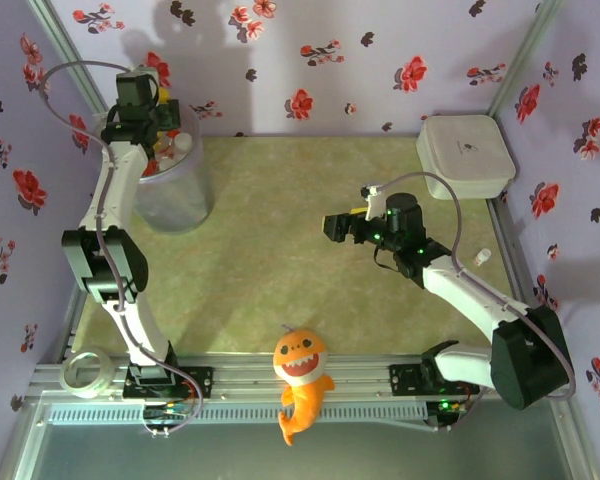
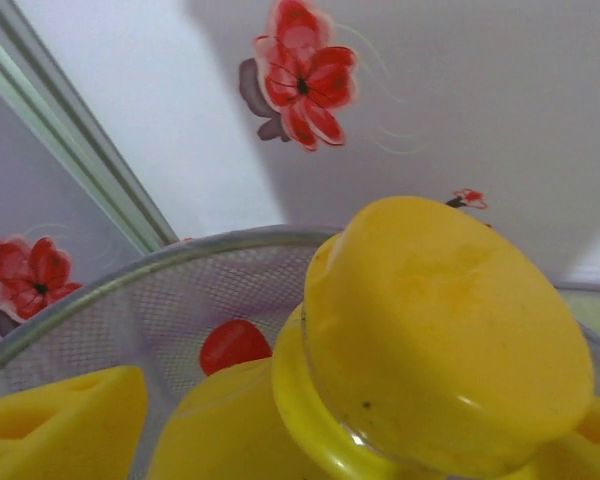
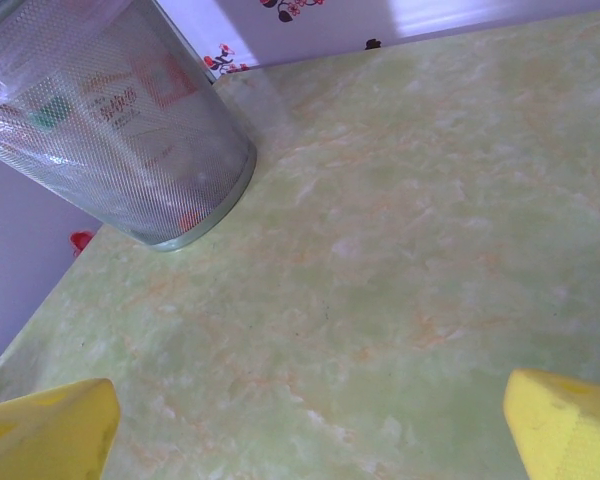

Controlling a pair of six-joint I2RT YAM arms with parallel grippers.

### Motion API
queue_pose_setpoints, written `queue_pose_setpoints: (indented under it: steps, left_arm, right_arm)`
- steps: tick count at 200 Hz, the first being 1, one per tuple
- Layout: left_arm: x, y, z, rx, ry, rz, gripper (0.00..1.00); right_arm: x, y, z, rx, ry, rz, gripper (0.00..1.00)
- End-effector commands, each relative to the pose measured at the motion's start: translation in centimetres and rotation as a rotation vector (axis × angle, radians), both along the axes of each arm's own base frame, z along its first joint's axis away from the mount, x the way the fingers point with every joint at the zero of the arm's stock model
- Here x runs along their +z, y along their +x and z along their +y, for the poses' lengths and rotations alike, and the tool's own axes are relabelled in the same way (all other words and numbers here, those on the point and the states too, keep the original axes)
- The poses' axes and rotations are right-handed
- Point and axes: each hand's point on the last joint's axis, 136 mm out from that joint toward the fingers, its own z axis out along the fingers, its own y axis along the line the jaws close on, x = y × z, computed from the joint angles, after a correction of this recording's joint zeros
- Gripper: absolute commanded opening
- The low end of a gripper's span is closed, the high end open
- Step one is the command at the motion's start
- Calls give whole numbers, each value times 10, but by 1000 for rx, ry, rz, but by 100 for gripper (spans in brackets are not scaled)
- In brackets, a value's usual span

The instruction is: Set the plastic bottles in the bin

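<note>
The bin stands at the table's far left corner, with red-capped and white-labelled plastic bottles inside; their labels show through its mesh wall. My left gripper hangs over the bin's mouth. Seen from the left wrist, a yellow bottle with a yellow cap lies between the spread yellow fingers, and a gap shows beside the left one. Behind it are the bin's rim and a red cap. My right gripper hovers open above the middle of the mat, nothing between its fingers.
A white lidded box sits at the back right. An orange plush fish lies at the mat's front edge and a tape roll on the rail at front left. A small pale object lies by the right edge.
</note>
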Motion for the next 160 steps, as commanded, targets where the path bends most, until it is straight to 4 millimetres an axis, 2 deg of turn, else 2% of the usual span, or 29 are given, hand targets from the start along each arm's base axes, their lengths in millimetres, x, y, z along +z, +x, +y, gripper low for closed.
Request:
queue_pose_setpoints:
  steps: [1,52,66,87,104,128,160]
  left_arm:
    - [37,-9,-17,-65,-37,-55,87]
    - [59,-16,-35,-136,-107,-72,96]
    - [70,-20,-37,-142,-111,-85,99]
    - [91,-33,-34,-120,-155,-116,100]
    - [108,-49,-23,-72,-206,-140,100]
    - [134,-88,2,24,-297,-219,100]
    - [133,-137,32,128,-365,-232,100]
  right_arm:
    - [5,3,-2,-9,-4,-36,99]
    - [3,4,-2,-16,-10,-31,99]
    - [4,5,-2,-19,-9,-32,99]
    - [5,7,-2,-20,-11,-32,99]
    - [5,11,-2,-32,-15,-25,99]
    - [3,19,-3,-57,-29,-16,98]
    - [-3,33,-1,-72,-63,-3,98]
